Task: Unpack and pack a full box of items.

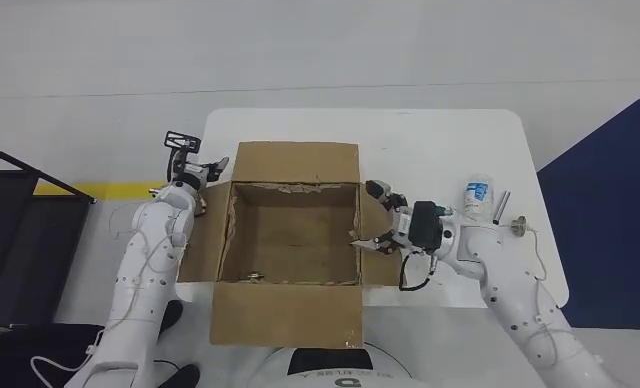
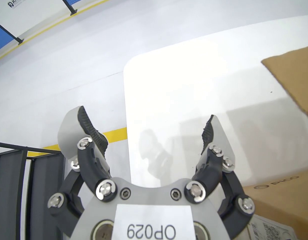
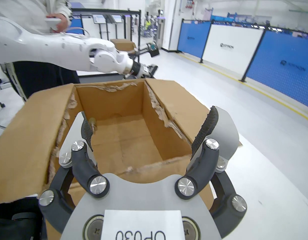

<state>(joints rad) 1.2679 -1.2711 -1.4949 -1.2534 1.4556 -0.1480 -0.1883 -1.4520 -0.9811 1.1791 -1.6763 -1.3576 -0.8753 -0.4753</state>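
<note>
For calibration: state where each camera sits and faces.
Top view: overhead, facing down on the open brown cardboard box and white table; left arm and right arm show.
Left wrist view: on that wrist, facing over the table's corner; open left claw shows.
Right wrist view: on that wrist, facing into the box; open right claw shows.
All share the box.

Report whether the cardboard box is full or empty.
Nearly empty. The box stands with flaps spread, its floor bare except one small object by a wall; what it is cannot be told.
</note>
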